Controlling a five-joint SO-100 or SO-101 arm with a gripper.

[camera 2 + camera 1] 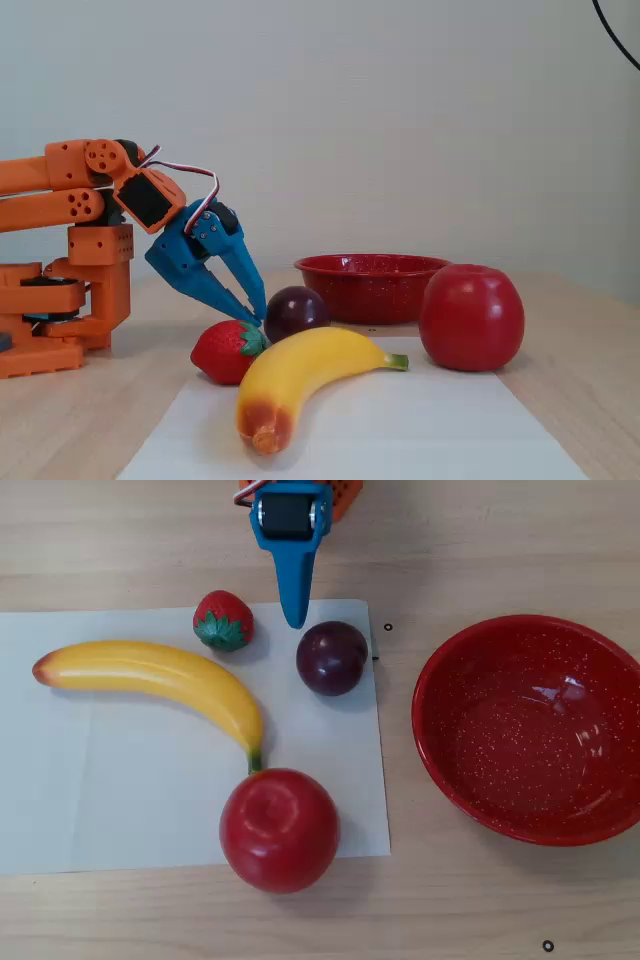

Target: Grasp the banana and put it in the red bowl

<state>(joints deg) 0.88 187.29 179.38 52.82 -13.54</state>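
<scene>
The yellow banana (160, 677) lies on a white paper sheet (120, 780), orange-red tip at the left, green stem touching the red apple. It lies nearest the camera in the fixed view (300, 375). The red speckled bowl (432, 685) stands empty on the table to the right of the sheet and shows at the back in the fixed view (370, 292). My blue gripper (293, 620) hangs at the sheet's far edge, between the strawberry and the plum, well off the banana. Its fingertips meet low over the table (258, 312), and it holds nothing.
A red apple (278, 830) sits at the sheet's near edge. A dark plum (332, 658) and a strawberry (223, 620) flank the gripper tip. The orange arm base (60, 300) stands at the left in the fixed view. The table is light wood.
</scene>
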